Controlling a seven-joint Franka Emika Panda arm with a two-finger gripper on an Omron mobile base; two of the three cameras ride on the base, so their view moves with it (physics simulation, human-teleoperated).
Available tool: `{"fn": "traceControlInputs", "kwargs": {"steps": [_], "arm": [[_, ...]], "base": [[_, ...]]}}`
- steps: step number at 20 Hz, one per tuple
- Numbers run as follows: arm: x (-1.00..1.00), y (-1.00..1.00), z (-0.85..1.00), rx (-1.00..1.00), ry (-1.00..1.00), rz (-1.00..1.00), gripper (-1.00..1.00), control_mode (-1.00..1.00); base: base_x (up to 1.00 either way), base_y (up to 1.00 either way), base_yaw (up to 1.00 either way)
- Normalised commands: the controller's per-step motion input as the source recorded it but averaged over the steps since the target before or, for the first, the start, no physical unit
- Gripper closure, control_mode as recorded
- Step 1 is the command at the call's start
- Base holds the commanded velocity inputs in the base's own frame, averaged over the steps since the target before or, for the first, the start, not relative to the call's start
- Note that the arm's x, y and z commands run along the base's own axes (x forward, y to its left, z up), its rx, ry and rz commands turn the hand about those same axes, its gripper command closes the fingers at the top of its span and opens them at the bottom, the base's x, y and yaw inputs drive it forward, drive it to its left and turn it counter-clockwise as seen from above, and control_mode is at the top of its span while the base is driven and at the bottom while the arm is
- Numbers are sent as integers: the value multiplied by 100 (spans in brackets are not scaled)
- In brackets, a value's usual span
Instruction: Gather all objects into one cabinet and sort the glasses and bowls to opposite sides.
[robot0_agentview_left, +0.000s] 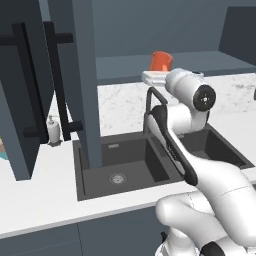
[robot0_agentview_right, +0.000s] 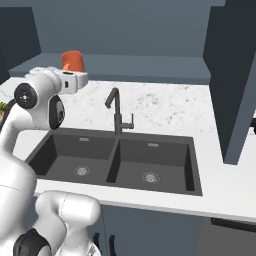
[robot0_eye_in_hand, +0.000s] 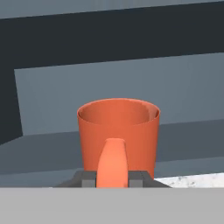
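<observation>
Dark sink (robot0_agentview_right: 115, 160) in white table (robot0_agentview_right: 165, 107), lower centre. Orange cup (robot0_eye_in_hand: 118, 135) upright mid-frame, gripped by pincer (robot0_eye_in_hand: 113, 175), held high upper centre (robot0_agentview_left: 162, 61), at the open cabinet above the sink.

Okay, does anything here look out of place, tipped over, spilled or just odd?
Nothing looks spilled, broken or askew. The orange cup sits upright at the gripper, raised above the counter behind the sink. The hand view shows the fingers clamping its handle. The cabinet door stands open on the left, as the task needs.
</observation>
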Motion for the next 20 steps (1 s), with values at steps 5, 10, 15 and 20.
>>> {"fn": "traceControlInputs", "kwargs": {"steps": [5, 10, 15, 20], "arm": [[-66, -2, 22, -6, 13, 0, 100, -100], [-66, -5, 14, -6, 14, 0, 100, -100], [-67, -34, 3, -3, 12, 0, 100, -100], [-69, -31, 0, -2, 9, 0, 100, -100]], "base": [[0, 0, 0], [0, 0, 0], [0, 0, 0], [0, 0, 0]]}}
